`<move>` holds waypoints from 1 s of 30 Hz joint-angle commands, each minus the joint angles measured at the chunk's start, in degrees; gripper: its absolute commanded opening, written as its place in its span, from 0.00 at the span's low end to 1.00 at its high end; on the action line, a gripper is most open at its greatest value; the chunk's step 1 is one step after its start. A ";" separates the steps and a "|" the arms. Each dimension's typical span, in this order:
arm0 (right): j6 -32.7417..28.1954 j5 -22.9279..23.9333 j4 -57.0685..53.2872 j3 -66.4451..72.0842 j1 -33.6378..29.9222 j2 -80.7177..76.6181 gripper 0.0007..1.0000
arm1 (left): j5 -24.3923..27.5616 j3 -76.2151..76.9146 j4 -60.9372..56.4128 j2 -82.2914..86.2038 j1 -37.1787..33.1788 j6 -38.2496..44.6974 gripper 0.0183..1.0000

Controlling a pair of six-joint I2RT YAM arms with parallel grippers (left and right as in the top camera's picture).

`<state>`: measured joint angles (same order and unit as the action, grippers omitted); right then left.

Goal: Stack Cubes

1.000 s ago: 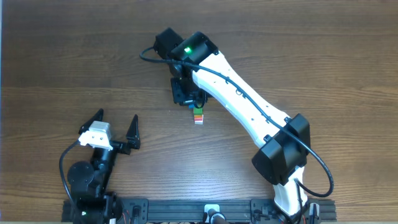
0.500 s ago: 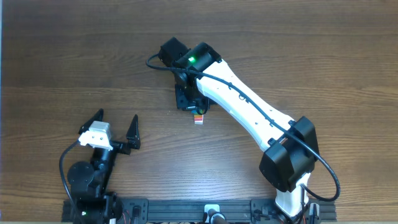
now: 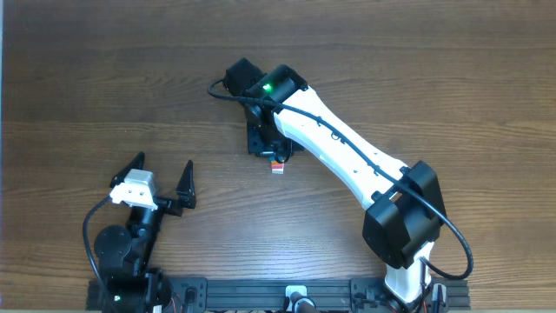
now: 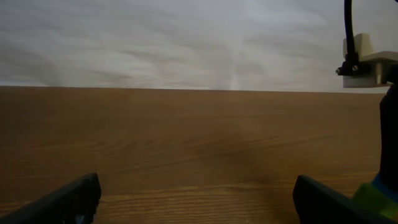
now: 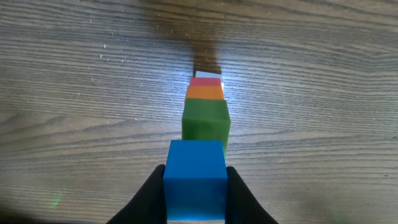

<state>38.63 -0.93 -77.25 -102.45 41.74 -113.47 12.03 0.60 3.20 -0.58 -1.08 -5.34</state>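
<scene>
The right gripper (image 5: pixel 194 202) clasped the blue cube (image 5: pixel 194 174), poised just above the green cube (image 5: pixel 206 121) topping the stack (image 5: pixel 204 93), roughly in line. The left gripper (image 3: pixel 162 167) sat wide open, empty, well apart.

Brown wood-grain table (image 3: pixel 87 69), pale plain wall (image 4: pixel 155 37) behind it, soft even light

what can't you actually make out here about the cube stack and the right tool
- Right wrist view: whether the blue cube in the right tool touches the green cube; the blue cube itself hides any gap.
- Right wrist view: the red cube and white cube, mere slivers behind the orange cube.
- Top view: most of the stack, covered by the right arm.
</scene>
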 commanded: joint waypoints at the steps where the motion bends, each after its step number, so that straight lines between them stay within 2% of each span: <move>1: 0.55 1.90 0.35 0.39 -0.72 1.81 0.01 | 0.37 -0.26 0.09 0.37 0.22 0.63 1.00; 30: 0.57 1.86 1.68 1.01 -1.55 0.61 0.01 | 0.37 -0.26 0.09 0.37 0.22 0.63 1.00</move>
<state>38.81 0.16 -75.92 -101.97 40.32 -113.45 12.03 0.60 3.20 -0.58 -1.08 -5.34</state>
